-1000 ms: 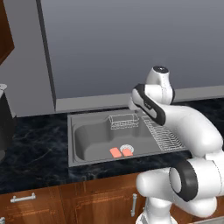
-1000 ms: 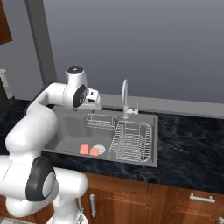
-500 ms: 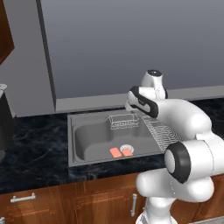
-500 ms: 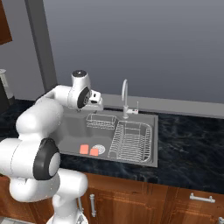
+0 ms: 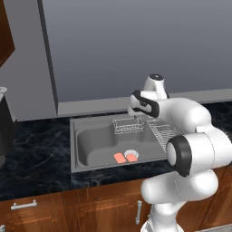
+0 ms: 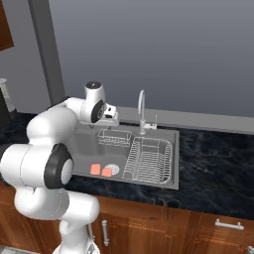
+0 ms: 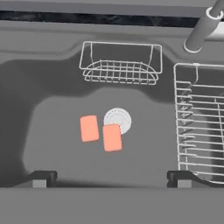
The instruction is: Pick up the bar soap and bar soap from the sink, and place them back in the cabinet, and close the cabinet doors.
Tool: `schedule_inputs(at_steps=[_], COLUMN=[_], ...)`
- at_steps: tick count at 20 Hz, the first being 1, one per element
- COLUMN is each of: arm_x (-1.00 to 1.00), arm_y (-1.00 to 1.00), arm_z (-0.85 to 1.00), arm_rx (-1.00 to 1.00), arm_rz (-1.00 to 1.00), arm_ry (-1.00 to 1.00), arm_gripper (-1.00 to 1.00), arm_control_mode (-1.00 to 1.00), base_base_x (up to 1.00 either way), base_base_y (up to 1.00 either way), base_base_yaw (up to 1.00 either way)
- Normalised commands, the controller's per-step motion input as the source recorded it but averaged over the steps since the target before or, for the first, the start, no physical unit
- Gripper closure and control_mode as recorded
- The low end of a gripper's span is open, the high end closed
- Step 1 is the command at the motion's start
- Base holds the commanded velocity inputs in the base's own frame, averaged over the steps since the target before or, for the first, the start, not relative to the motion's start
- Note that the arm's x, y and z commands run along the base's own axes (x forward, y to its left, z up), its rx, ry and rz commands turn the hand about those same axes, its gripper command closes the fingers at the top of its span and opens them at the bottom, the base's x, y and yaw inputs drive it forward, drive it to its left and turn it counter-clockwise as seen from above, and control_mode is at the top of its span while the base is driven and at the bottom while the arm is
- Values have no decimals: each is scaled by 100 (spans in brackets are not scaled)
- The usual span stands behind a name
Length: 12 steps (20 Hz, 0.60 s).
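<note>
The gripper [image 7: 111, 176] hangs above the sink [image 7: 52, 87] with jaws spread wide, holding nothing. Two bar soaps lie flat on the basin floor by the drain [image 7: 118, 119]: one bar soap [image 7: 89, 128] just left of it, the other bar soap [image 7: 112, 137] overlapping the drain's edge, long axes roughly parallel. No writing readable.

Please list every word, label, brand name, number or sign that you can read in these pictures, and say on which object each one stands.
There are none to read. The two bar soaps are plain pink, and the sink, the wire basket, the dish rack, the faucet and the lower cabinet fronts bear no lettering.
</note>
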Motion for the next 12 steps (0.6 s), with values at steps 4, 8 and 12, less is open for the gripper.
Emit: schedule_inputs(at_steps=[4, 8, 12], arm_x=[0, 0, 0], arm_y=[0, 0, 0], arm_z=[-23, -23, -22], arm_rx=[0, 0, 0], arm_rz=[0, 0, 0], arm_ry=[7, 9, 8], arm_gripper=[-100, -100, -100], arm_control_mode=[-100, -100, -100], base_base_x=[0, 0, 0], base_base_y=[0, 0, 0], base_base_yaw=[0, 0, 0])
